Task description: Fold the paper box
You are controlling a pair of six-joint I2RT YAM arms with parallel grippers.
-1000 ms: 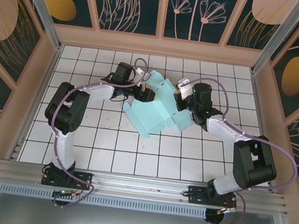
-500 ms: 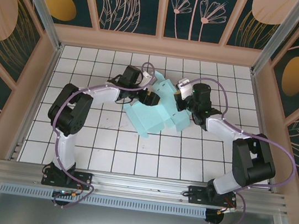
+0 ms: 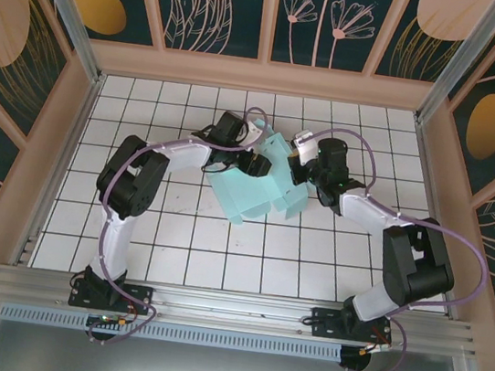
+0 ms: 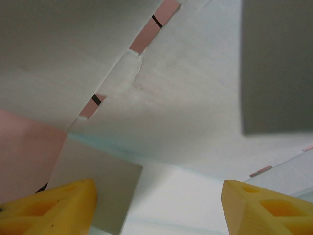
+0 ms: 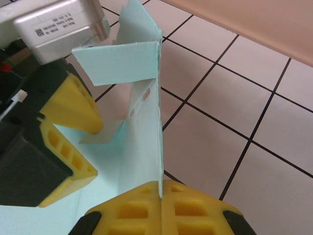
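The paper box (image 3: 251,195) is a pale teal card sheet, partly folded up, on the tiled floor between the two arms. My right gripper (image 3: 296,169) holds its right side. In the right wrist view the right gripper (image 5: 161,188) is shut on the bottom edge of an upright wall of the paper box (image 5: 144,127). My left gripper (image 3: 253,161) reaches into the box from the left, and its yellow jaws stand open. The left gripper (image 5: 95,147) has a small flap lying between its fingers. The left gripper (image 4: 156,210) faces the pale inside of the paper box (image 4: 186,98) at close range.
The white tiled floor (image 3: 175,240) stretches around the box on all sides. Wooden walls (image 3: 263,75) enclose the floor at the back and both sides. An aluminium rail (image 3: 230,308) carries the arm bases at the near edge.
The left arm has swung right and its gripper has moved further into the box, its jaws narrowing a little. The box's panels have drawn closer together. The right gripper keeps its hold.
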